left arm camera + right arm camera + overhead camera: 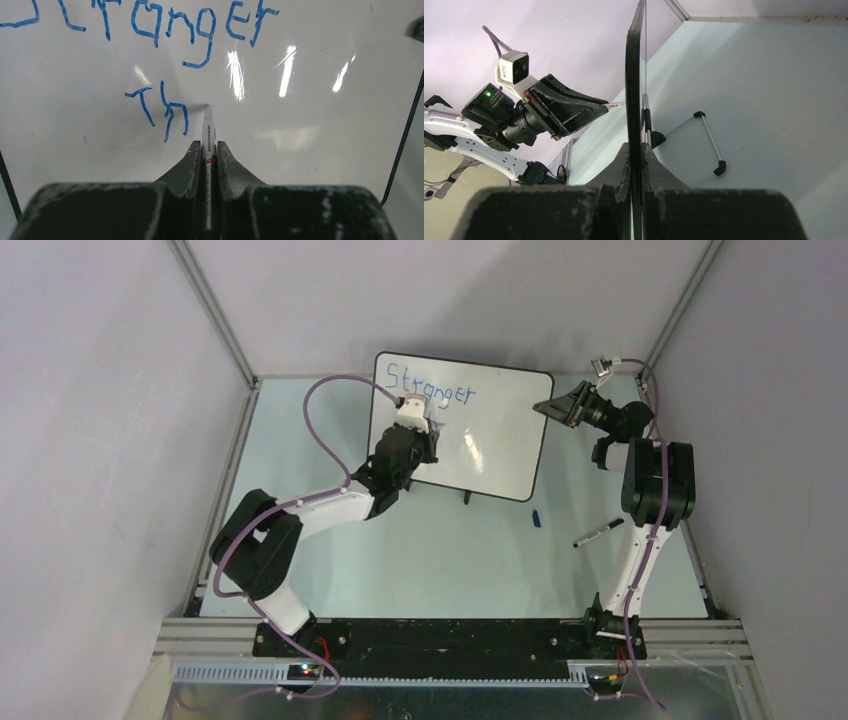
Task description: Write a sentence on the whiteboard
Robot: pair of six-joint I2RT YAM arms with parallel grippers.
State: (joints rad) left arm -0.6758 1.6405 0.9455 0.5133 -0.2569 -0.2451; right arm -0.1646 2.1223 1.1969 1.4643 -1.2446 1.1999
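The whiteboard (500, 440) stands tilted at the back of the table. The sentence (430, 385) is in blue; its top line reads "Stranger" (170, 22), and below it are the letters "Th" (160, 110). My left gripper (208, 146) is shut on a white marker (208, 131), whose tip touches the board just right of the "h". From above, the left gripper (420, 425) sits over the board's left half. My right gripper (552, 407) is shut on the board's right rim (634, 75), which runs up from between its jaws.
A black marker (598, 532) and a blue cap (536, 518) lie on the table right of the board's front. The board's wire stand (706, 137) rests on the table behind it. Walls and aluminium posts close in the back and sides.
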